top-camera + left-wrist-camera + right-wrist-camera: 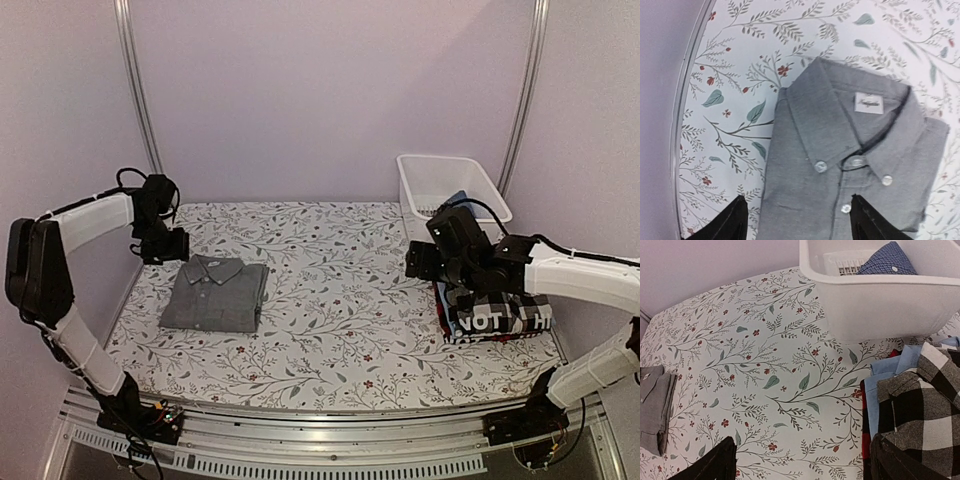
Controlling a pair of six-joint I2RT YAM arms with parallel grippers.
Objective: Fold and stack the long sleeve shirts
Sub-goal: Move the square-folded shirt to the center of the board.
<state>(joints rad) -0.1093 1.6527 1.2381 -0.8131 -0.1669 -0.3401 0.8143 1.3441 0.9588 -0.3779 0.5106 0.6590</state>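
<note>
While both arms sit over the table [330, 300], the grey button-up shirt [215, 293] lies folded flat on the left side. Its collar is toward the far edge and it is buttoned, with a small white label inside the neck. The left pincer [165, 245] is at the collar end of that shirt. In the left wrist view the left pincer [797, 197] is spread wide with nothing between the fingers. One finger [737, 220] is over the floral cover just beside the shirt's edge, and the other is over the grey shirt [850, 165] near the button line. Can't tell if the tips touch the cloth.

On the right side is a stack of folded shirts. The black-and-white checked shirt [520, 303] is on top, and its white "NOT" letters [480, 322] show on the stack's near side. The right wrist view also shows a pale blue shirt [885, 375] sticking out under the checked one [925, 410], plus a red cloth edge [863, 415] lower down.

The right pincer [425, 262] is by the stack's left far corner, between the stack and the white basket [450, 175]. The right pincer [804, 440] is wide apart and holds nothing, with one finger over bare table and the other over the checked shirt.

The basket stands at the far right corner of the table. A blue fine-checked cloth [885, 262] is inside it.
</note>
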